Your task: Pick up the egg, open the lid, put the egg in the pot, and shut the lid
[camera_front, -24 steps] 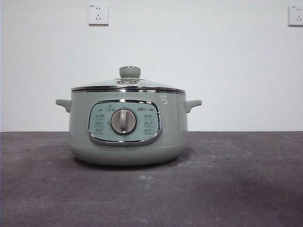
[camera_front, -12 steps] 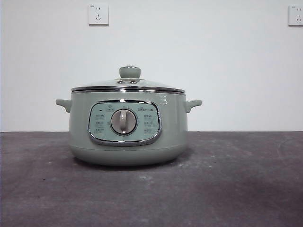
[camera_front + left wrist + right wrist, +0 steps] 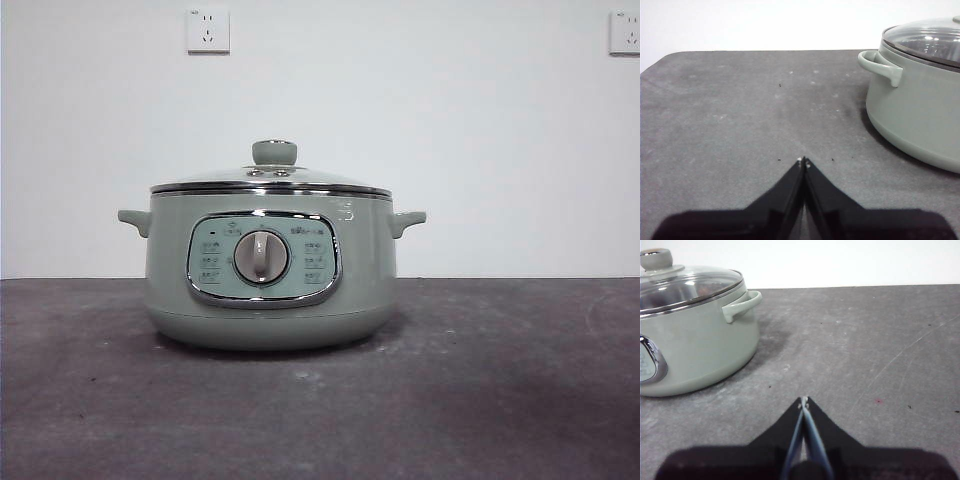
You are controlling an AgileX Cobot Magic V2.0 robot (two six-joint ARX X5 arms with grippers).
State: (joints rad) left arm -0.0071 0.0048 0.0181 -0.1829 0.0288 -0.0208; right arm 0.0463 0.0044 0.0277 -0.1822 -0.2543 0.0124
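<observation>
On table, lidded sage-green pot

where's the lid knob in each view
Front view: the knob tops the lid, centre frame.
Left wrist view: only a sliver at the frame's edge.
Right wrist view: upper corner.
Shared landmark: the pot and its side handles.
</observation>
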